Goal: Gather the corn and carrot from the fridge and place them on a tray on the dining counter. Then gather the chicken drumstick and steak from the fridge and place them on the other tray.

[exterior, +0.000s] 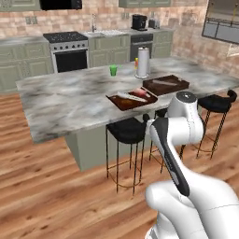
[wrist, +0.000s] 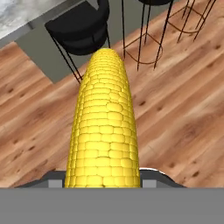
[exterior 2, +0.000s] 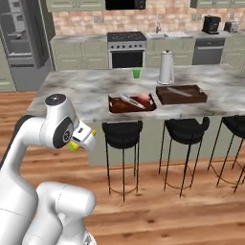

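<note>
— Between the fingers, what's held?
— The corn [wrist: 104, 127]; the gripper [exterior 2: 76, 142] is clamped on it, cob running straight out ahead.
— And the tray [exterior 2: 132, 104]?
— Up on the dining counter [exterior 2: 86, 91], forward and right, well apart.

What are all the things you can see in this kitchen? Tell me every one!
corn: one, yellow, in the gripper
trays: two, dark brown, side by side on the counter
counter: one, grey marble, in the middle
cup: one, green, behind the trays
paper towel roll: one, white, beside the cup
stools: black, along the counter
stove: one, silver, back wall
coffee machine: one, black, back counter
gripper: one, closed on the corn
</note>
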